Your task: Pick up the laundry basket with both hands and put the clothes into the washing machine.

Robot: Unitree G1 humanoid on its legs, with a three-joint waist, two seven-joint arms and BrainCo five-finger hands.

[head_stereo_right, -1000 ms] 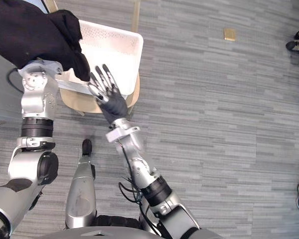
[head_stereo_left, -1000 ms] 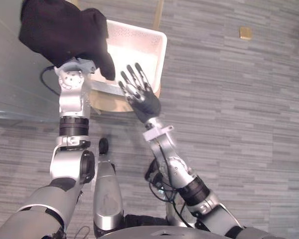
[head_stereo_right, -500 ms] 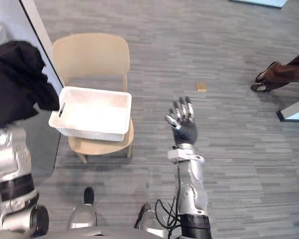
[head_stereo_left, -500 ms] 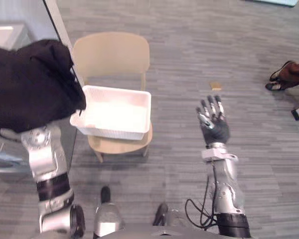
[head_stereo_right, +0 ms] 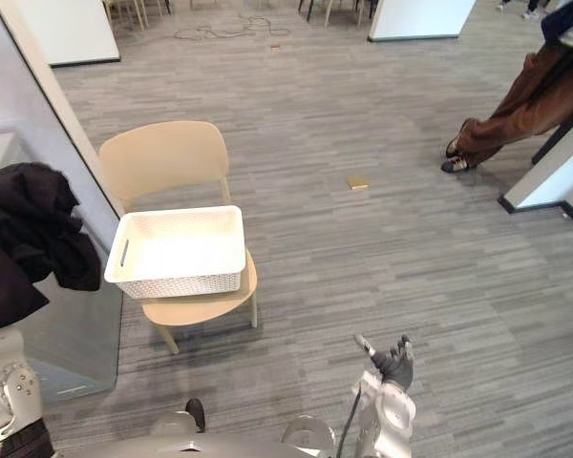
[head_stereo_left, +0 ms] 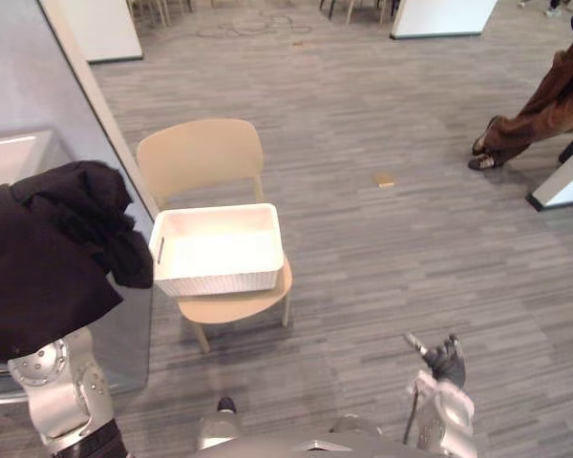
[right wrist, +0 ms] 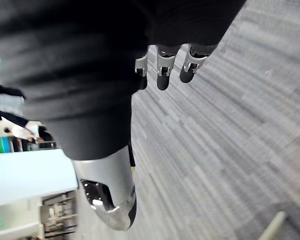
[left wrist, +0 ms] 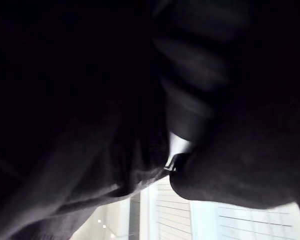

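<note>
Well, from where I stand the basket point(head_stereo_left: 220, 283) sits on the seat of a pale wooden chair point(head_stereo_left: 199, 157), its long side across the seat and its white bottom in plain sight. Neither hand is on it. The clothes point(head_stereo_left: 48, 258) are a bundle of black cloth held up on the robot's left arm, just to the left of the basket and against a grey partition point(head_stereo_left: 38, 86). The left hand point(left wrist: 187, 95) is buried in that cloth (its own wrist camera sees dark folds pressed all round it), so I cannot tell whether it grips the cloth or merely carries it.

The right hand point(head_stereo_right: 395, 366) hangs low at the robot's right side, well apart from the chair, over the grey plank floor point(head_stereo_left: 363, 258). Its fingers point(right wrist: 162, 75) are loose and nearly straight, holding nothing.

Farther off lies a small tan block point(head_stereo_left: 384, 179) on the floor, and beyond it a person's legs point(head_stereo_left: 535, 114) in brown trousers.
</note>
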